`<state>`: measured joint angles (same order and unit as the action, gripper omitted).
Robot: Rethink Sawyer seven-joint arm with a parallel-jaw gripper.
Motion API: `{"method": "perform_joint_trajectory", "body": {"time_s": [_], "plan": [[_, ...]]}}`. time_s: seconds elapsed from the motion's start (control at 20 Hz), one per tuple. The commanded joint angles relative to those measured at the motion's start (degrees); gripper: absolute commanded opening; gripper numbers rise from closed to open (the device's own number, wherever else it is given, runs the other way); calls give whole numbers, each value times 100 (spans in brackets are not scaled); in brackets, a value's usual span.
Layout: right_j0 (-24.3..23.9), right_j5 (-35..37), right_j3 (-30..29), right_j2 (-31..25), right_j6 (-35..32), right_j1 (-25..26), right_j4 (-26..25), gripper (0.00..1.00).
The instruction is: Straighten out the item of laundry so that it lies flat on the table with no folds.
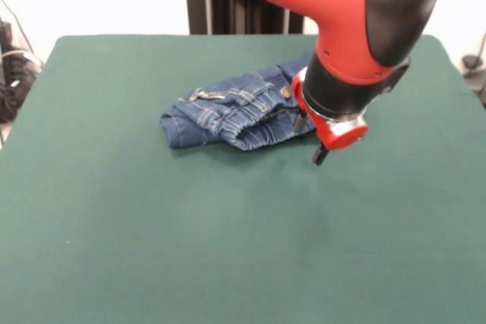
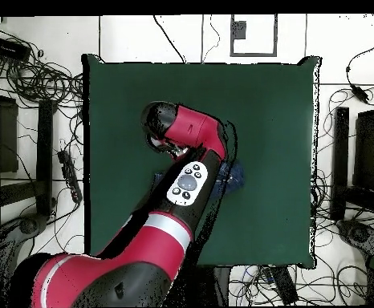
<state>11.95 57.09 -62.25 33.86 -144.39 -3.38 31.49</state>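
While the jeans [image 1: 231, 115] lie bunched on the tabletop [image 1: 152, 248], our tool [image 1: 310, 138] hovers beside their waistband, its jaws open, so we must next grasp an edge.

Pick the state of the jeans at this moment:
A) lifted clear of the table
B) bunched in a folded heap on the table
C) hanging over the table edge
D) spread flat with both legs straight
B: in the front view the jeans lie crumpled and folded over themselves on the green table, beside the hand.
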Motion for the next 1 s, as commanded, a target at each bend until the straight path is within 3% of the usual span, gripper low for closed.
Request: {"method": "perform_joint_trajectory", "body": {"time_s": [0.05, 0.3, 0.85, 1.0], "plan": [[273, 875, -226, -530, -1450, 134, -64, 100], [346, 1548, 22, -264, -1478, 254, -335, 100], [243, 1810, 271, -122, -1469, 456, -614, 100], [232, 1557, 328, -134, -1557, 545, -575, 100]]}}
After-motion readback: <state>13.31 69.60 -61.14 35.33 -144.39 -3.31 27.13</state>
